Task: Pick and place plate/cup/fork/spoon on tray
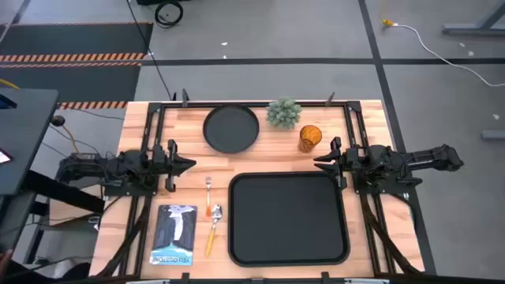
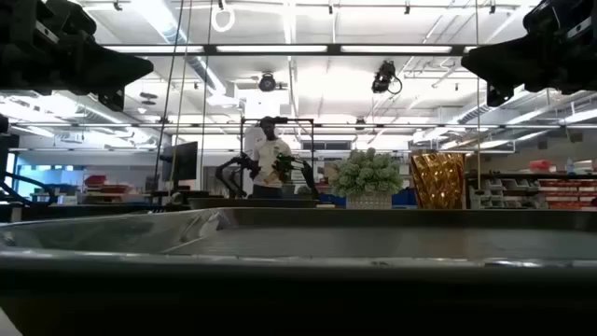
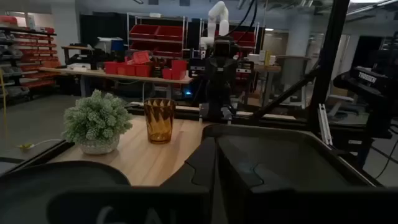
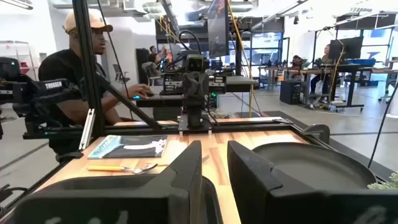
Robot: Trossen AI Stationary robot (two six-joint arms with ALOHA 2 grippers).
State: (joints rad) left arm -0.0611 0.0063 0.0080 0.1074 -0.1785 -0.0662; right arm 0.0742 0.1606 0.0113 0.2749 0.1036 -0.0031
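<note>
The black tray (image 1: 288,218) lies at the near middle of the table. The round black plate (image 1: 231,128) lies at the far middle, and the amber cup (image 1: 309,138) stands at the far right. The fork (image 1: 208,189) and the spoon (image 1: 214,225) lie on the wood left of the tray. My left gripper (image 1: 188,164) hovers at the left, pointing right, shut and empty. My right gripper (image 1: 319,162) hovers at the right, just near of the cup and above the tray's far right corner, pointing left, slightly open and empty.
A small green potted plant (image 1: 283,113) stands between plate and cup. A blue booklet (image 1: 175,234) lies at the near left, beside the spoon. A person (image 4: 81,81) sits beyond the table's left edge.
</note>
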